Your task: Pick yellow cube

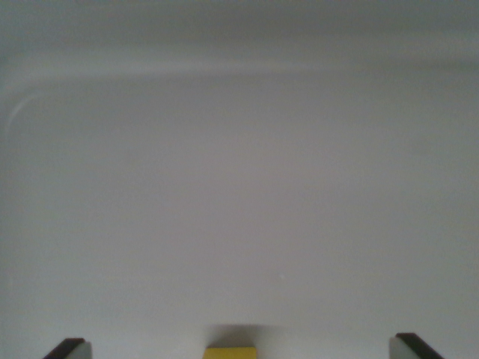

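Peeking in at the bottom edge of the wrist view, the yellow cube point(230, 352) shows only its top strip, with a soft shadow just beyond it on the pale desk point(239, 194). It sits between the two dark fingertips point(69, 348) of the gripper point(239, 348), well apart from each, so the jaws stand released and hold nothing. Beyond the cube the desk runs bare to a faint far edge, with a curved corner at the wrist view's left.
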